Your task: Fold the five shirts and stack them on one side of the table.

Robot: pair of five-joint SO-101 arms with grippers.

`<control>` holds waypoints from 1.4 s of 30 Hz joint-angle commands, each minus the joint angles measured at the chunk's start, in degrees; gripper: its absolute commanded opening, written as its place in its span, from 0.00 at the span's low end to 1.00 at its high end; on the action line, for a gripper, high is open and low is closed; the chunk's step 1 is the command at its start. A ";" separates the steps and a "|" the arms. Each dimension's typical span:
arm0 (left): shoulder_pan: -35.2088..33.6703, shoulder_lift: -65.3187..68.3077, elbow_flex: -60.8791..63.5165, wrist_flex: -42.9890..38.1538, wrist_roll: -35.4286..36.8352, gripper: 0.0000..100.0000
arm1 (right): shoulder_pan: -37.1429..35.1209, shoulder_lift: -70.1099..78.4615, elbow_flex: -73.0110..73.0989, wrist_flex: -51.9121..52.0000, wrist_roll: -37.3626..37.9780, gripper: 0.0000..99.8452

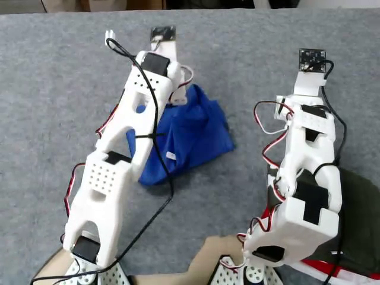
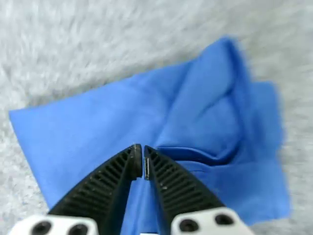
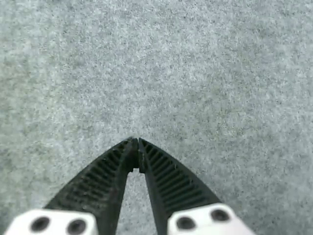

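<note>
Blue shirt (image 1: 199, 133) lies partly under left arm (image 1: 127, 133)

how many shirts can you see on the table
3: blue shirt mid-table, dark shirt at the high view's lower right, red cloth under it; others may be hidden.

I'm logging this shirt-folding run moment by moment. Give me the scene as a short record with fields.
surface: grey felt table cover
blue shirt: mid-table, partly folded, one side rumpled
left gripper: jaws shut, tips over the blue shirt; unclear whether they pinch fabric
right gripper: jaws shut, over bare cover
other clothes: dark garment lying over red fabric, beside the right arm's base
</note>
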 commanded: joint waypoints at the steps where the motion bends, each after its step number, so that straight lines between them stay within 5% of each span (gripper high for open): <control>1: -0.88 1.98 0.35 0.53 0.62 0.02 | -0.13 -0.22 -1.63 -0.88 -0.09 0.00; 12: 9.49 3.91 -9.05 7.38 0.88 0.02 | -0.13 -0.22 -1.63 -0.97 -0.09 0.00; 20: 14.95 6.99 -11.87 0.70 1.05 0.02 | 0.31 -0.22 -1.71 -1.14 -0.18 0.00; 33: 5.89 5.49 -28.92 8.88 0.79 0.02 | 0.31 -0.22 -1.71 -1.14 -0.44 0.00; 42: 8.35 10.95 -13.45 8.79 0.70 0.02 | 0.31 -0.22 -1.71 -1.14 -0.44 0.00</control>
